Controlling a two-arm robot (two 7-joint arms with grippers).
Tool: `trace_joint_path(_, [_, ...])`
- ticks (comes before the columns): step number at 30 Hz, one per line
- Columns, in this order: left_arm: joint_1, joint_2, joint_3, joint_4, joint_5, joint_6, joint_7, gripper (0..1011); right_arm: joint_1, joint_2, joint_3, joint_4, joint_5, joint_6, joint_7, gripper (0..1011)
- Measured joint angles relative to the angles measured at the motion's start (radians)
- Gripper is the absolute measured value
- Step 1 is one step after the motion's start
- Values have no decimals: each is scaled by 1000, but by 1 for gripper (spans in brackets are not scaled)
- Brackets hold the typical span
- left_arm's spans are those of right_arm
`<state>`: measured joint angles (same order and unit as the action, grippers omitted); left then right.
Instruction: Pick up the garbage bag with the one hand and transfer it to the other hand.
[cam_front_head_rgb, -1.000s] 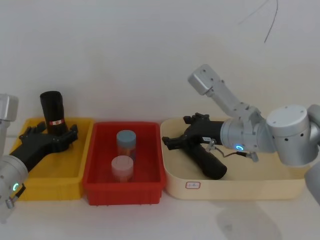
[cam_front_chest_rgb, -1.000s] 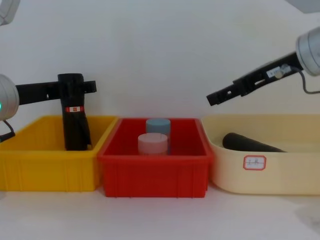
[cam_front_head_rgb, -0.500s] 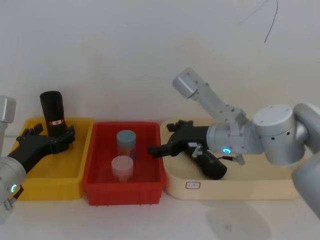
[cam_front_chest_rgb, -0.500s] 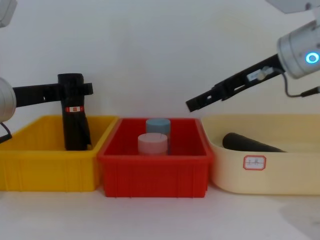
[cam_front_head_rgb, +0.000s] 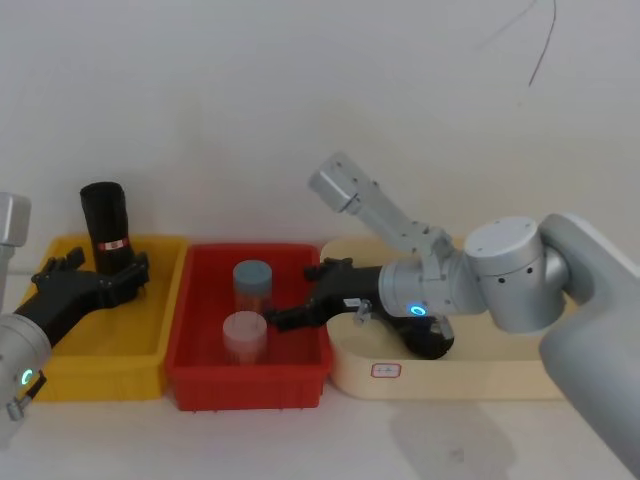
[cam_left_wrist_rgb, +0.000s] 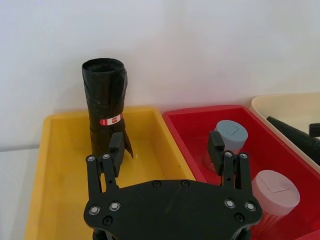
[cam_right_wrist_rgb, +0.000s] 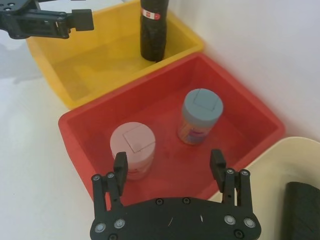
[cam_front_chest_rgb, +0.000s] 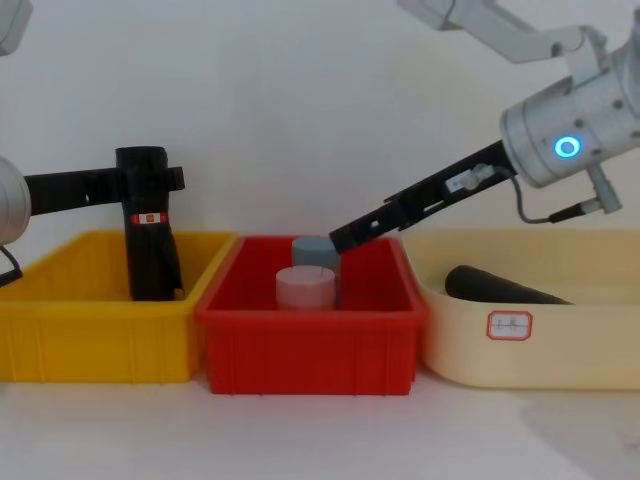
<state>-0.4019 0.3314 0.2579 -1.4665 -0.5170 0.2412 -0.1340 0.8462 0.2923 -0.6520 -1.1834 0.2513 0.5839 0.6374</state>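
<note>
- The garbage bag (cam_front_chest_rgb: 500, 287), a red-banded black roll, stands upright in the yellow bin, untouched.
- The right gripper (cam_front_head_rgb: 283, 318) reaches out of the cream tray over the red bin (cam_front_head_rgb: 190, 350), well away from the bag, fingers apart and empty.
- The left gripper (cam_left_wrist_rgb: 167, 147) hangs over the yellow bin (cam_front_head_rgb: 100, 370), fingers apart, just short of the bag.
</note>
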Motion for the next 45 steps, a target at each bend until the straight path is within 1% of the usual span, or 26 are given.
trace_joint_path(7, [1,0,-1,0,0,0,1,1001,25,-33,-24,63,3,-19,16,1000])
trace_joint_path(16, [1,0,-1,0,0,0,1,1002,50,-63,-49,123,7,-40,41,1000])
trace_joint_path(18, [1,0,-1,0,0,0,1,1002,60,-75,-56,150,11,-46,51,1000])
trace_joint_path(19, [1,0,-1,0,0,0,1,1002,60,-75,-56,150,11,-46,51,1000])
trace_joint_path(22, [1,0,-1,0,0,0,1,1001,74,-91,-64,190,16,-56,64,1000])
trace_joint_path(23, [1,0,-1,0,0,0,1,1001,74,-91,-64,190,16,-56,64,1000])
trace_joint_path(31, [1,0,-1,0,0,0,1,1002,107,-128,-74,297,24,-89,81,1000])
trace_joint_path(32, [1,0,-1,0,0,0,1,1002,107,-128,-74,297,24,-89,81,999])
trace_joint_path(34, [1,0,-1,0,0,0,1,1002,117,-139,-76,333,24,-101,87,1000])
trace_joint_path(35, [1,0,-1,0,0,0,1,1002,117,-139,-76,333,24,-101,87,1000])
trace_joint_path(37, [1,0,-1,0,0,0,1,1002,125,-147,-78,361,24,-111,92,1000])
trace_joint_path(39, [1,0,-1,0,0,0,1,1002,128,-151,-79,370,24,-115,94,999])
trace_joint_path(41, [1,0,-1,0,0,0,1,1002,131,-154,-80,380,24,-118,96,977])
trace_joint_path(45, [1,0,-1,0,0,0,1,1002,138,-161,-81,405,24,-126,99,888])
